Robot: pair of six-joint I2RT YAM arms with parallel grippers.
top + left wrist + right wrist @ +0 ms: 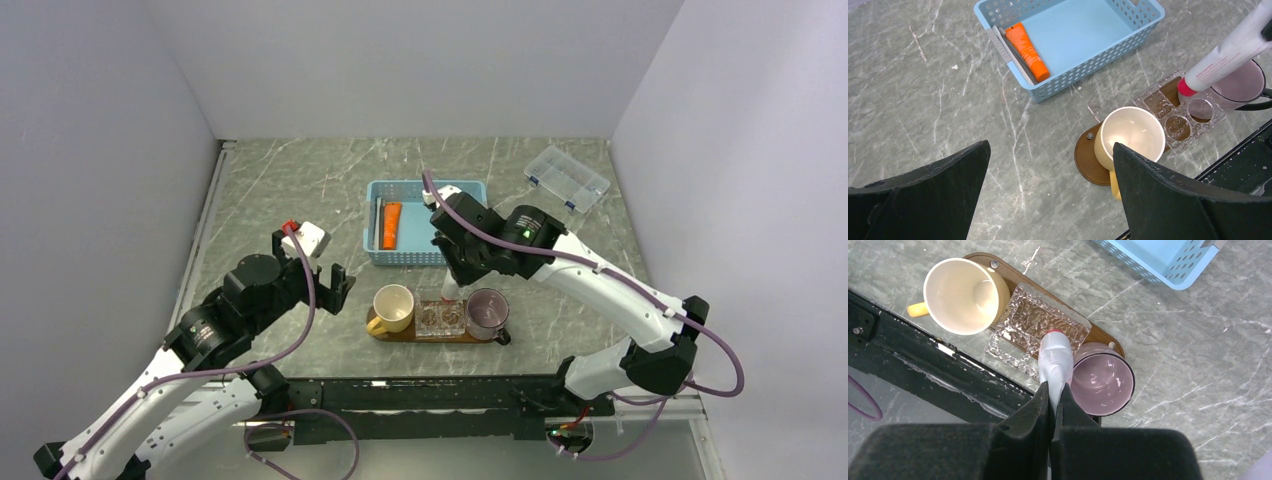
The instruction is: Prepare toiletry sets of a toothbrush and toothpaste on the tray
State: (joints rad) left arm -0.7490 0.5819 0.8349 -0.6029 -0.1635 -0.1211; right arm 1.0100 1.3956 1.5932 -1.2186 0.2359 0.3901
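Right claw (1052, 390) is clenched on the flat end of the white-silver squeeze tube of toothpaste (1055, 362), which hangs tilted with its pink cap pointing down. The cap sits over the clear textured glass dish (1033, 320), at the dish edge just beside the mauve cup (1102, 385). Whether the cap touches the glass cannot be told.

The dish rests on the elongated oval tray of dark brown wood (1088, 155), between the mauve cup and the pale yellow cup with a handle (1130, 135). Both cups stand upright on the tray, one toward each end.

Left claw (1050, 147) is released, its jaws spread wide with nothing between them. It hovers above the grey marble tabletop (290, 190), to the left of the tray and apart from it.

The blue slatted plastic basket (1098, 65) stands on the tabletop beyond the tray. Inside it, against one wall, lies the bright orange squeeze tube of toothpaste (1028, 50). A thin grey stick-like toothbrush (380, 218) lies just beside the orange tube, parallel to it, between the tube and the basket wall.

A clear plastic compartment box (567, 178) lies near the far right corner of the tabletop, well apart from the tray.
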